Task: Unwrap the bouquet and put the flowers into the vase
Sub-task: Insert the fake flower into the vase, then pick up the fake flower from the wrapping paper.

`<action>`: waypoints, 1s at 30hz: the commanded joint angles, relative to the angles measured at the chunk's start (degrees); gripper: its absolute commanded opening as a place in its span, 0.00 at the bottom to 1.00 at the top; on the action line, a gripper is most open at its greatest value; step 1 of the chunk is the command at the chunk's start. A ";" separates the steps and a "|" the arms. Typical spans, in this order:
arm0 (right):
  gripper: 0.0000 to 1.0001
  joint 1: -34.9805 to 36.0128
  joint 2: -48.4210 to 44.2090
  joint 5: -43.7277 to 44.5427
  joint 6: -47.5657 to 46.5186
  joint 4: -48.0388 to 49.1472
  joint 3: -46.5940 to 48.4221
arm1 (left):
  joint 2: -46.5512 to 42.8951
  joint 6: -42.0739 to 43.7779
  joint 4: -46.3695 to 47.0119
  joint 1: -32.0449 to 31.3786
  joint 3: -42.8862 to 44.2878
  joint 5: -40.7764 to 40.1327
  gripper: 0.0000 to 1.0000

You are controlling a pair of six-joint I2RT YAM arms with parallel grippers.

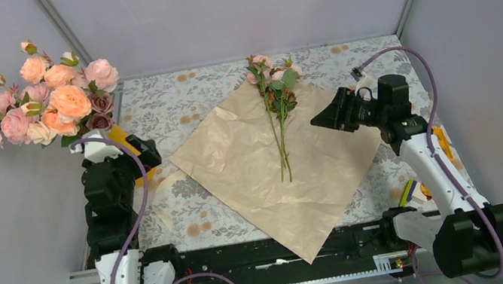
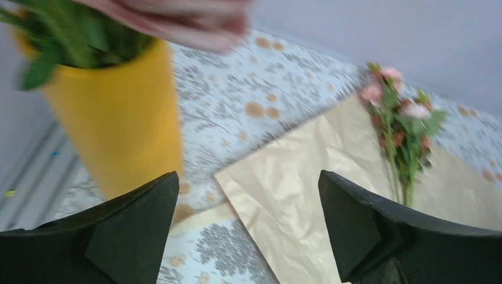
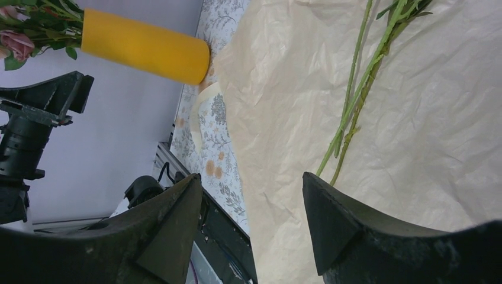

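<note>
The bouquet lies opened out: its peach paper (image 1: 274,161) is spread flat on the table, and the flowers (image 1: 276,100) rest loose on it, stems toward the near edge. The yellow vase (image 1: 122,142) stands at the left and holds a big bunch of roses. My left gripper (image 1: 147,152) is open and empty just beside the vase (image 2: 118,130), facing the paper (image 2: 308,177) and the flowers (image 2: 402,124). At the paper's right corner my right gripper (image 1: 321,117) is open and empty. Its view shows the green stems (image 3: 355,100) ahead on the paper (image 3: 414,118), with the vase (image 3: 145,46) beyond.
Big pale pink and peach roses (image 1: 43,99) fill the vase and lean over the left wall. A beige ribbon (image 1: 165,194) lies on the patterned tablecloth (image 1: 188,98) left of the paper. Grey walls close in the table on three sides.
</note>
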 commanded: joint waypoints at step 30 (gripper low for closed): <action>0.52 26.72 39.33 37.34 -4.77 -13.94 30.61 | 20.90 3.90 7.32 -21.66 4.05 13.30 0.99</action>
